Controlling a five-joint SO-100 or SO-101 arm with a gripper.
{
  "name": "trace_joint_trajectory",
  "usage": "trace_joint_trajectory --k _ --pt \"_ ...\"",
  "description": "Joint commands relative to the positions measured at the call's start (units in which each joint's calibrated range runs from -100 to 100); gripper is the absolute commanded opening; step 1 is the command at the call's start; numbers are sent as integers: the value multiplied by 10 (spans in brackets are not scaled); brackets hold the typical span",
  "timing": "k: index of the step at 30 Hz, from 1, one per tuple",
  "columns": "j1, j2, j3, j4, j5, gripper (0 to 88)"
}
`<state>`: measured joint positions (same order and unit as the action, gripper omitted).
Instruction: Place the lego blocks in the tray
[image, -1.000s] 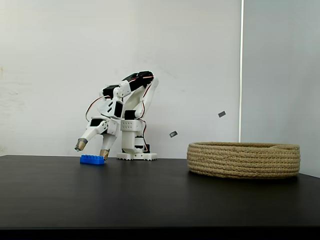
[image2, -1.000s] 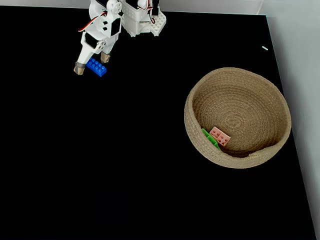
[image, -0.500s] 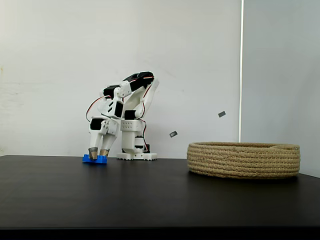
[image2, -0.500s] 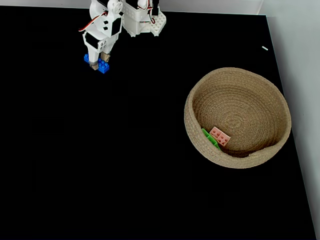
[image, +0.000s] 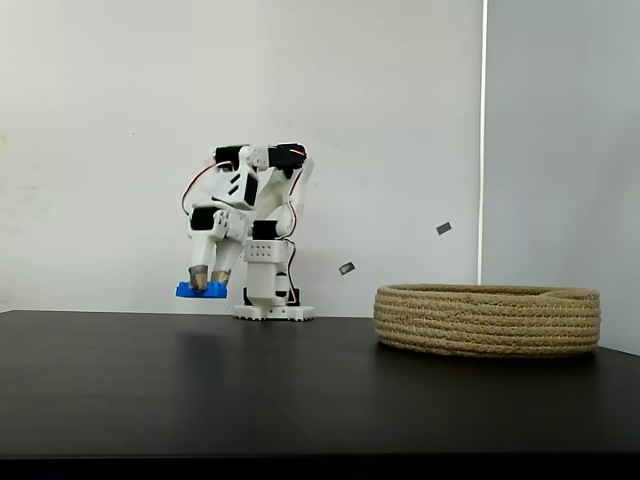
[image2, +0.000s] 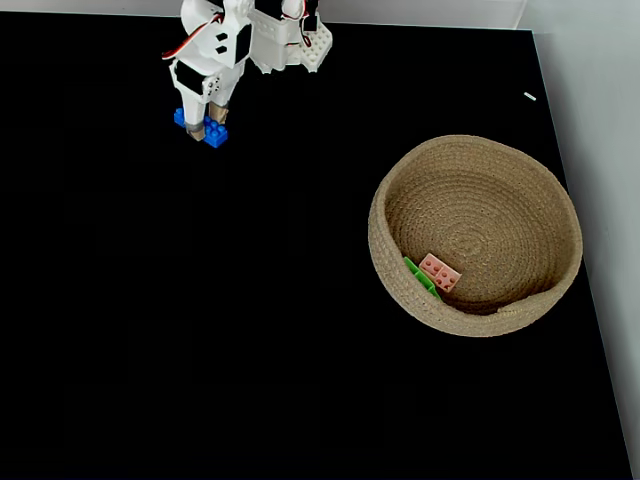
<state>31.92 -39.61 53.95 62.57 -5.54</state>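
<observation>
Item: blue lego brick (image: 201, 290), long, studded. In the side-on fixed view it hangs clear of the black desk (image: 300, 390), level, pinched across its middle. In the top-down fixed view it sits at about 11 o'clock on the desk, just in front of the arm's white base (image2: 290, 45).

Item: tool (image: 207, 284), two tan-tipped fingers (image2: 212, 122) pointing down, closed on the blue brick from both long sides; brick ends stick out either side of the fingers.

Item: tray, a low round basket of coiled tan rope (image2: 395, 190), at about 3 o'clock on the desk in the top-down fixed view, well apart from the tool. In the side-on fixed view (image: 488, 320) its rim stands at about the height of the held brick.

Item: green lego brick (image2: 418, 277) and pale pink lego brick (image2: 440, 272), both already inside the basket, lying against the inner wall at about 7 o'clock of its bowl, touching each other.

Step in hand, judged: lift of the last brick, grasp made, carry not yet begun; two of three bricks are placed.

Next move, judged: raise the brick enough to clear the rope rim, swing across the desk toward 3 o'clock, stop over the basket's open bowl, then part the fingers. The grip is narrow and mid-brick, so a smooth swing is advised.
</observation>
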Motion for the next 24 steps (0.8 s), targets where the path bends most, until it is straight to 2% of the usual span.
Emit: trace_joint_trajectory --k 1,4,9,16,24 --pt "-101 -5 -209 88 -45 2" --pt "-191 17 -337 149 -65 2" --pt "-318 50 -465 143 -116 2" --pt "-414 118 -534 123 -204 2" --pt "-502 212 -607 79 -209 3"
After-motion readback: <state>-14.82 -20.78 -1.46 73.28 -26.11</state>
